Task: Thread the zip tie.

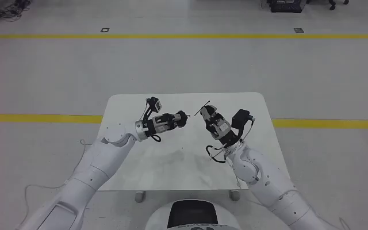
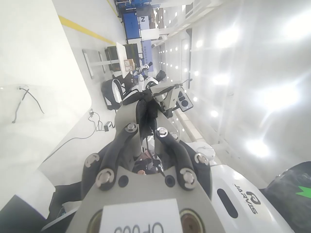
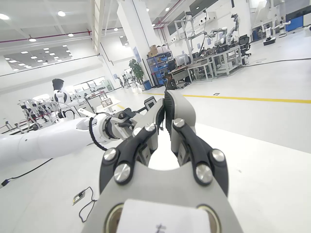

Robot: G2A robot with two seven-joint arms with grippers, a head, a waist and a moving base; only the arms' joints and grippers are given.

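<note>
Both grippers hang above the middle of the white table [image 1: 167,167], tips facing each other a short gap apart. My right gripper [image 1: 207,111] is shut on a thin black zip tie [image 1: 202,108], whose free end sticks out past the fingertips towards the far side. In the right wrist view that gripper [image 3: 165,99] has its pads pressed together, and a short bit of the tie [image 3: 166,84] shows above them. My left gripper [image 1: 185,117] is shut too. In its own wrist view, a thin black strand [image 2: 155,163] runs back between the closed fingers [image 2: 136,115].
Spare black zip ties [image 2: 26,100] [image 1: 215,154] lie loose on the table and show in the left wrist view. The tabletop has free room to the left and front. Yellow floor lines [image 1: 52,118] run behind the table.
</note>
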